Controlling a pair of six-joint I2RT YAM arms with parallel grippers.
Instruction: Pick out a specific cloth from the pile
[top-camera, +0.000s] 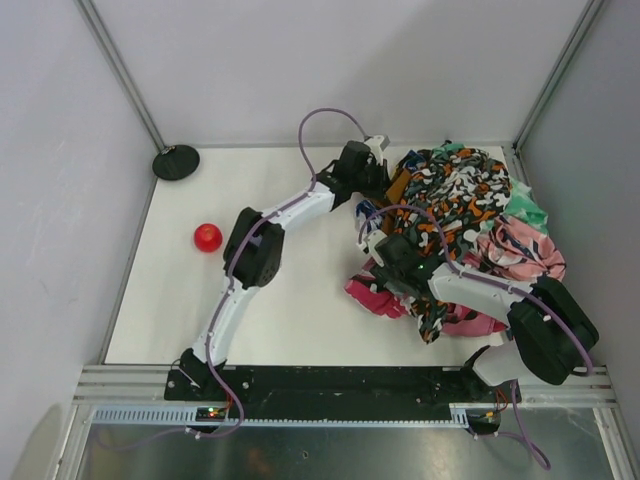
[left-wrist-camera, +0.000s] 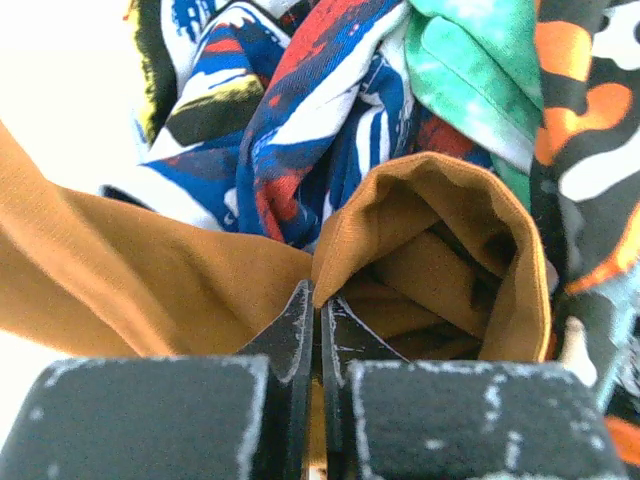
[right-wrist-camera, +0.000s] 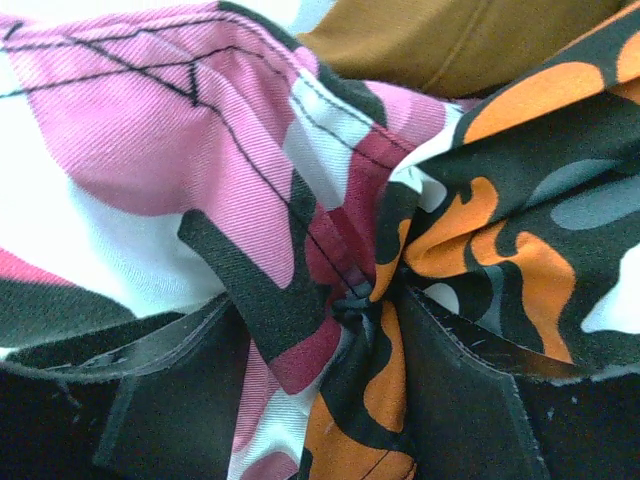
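The cloth (left-wrist-camera: 430, 215) is plain rust-brown. A fold of it is pinched between the tips of my left gripper (left-wrist-camera: 320, 297), which is shut on it at the pile's far left edge (top-camera: 375, 165). A sliver of the cloth (top-camera: 400, 185) shows there, and more of it (right-wrist-camera: 450, 40) at the top of the right wrist view. The pile (top-camera: 465, 205) of patterned garments lies at the right. My right gripper (top-camera: 395, 255) sits low on the pile's near left side. Its jaws (right-wrist-camera: 320, 300) stand partly apart, with pink camouflage (right-wrist-camera: 150, 130) and orange camouflage (right-wrist-camera: 520, 200) folds bunched between them.
A red ball (top-camera: 207, 237) lies on the white table at the left. A black disc (top-camera: 176, 161) sits in the far left corner. Blue-white print (left-wrist-camera: 300, 130) and mint green cloth (left-wrist-camera: 470, 70) lie right behind the brown fold. Walls close the table on three sides.
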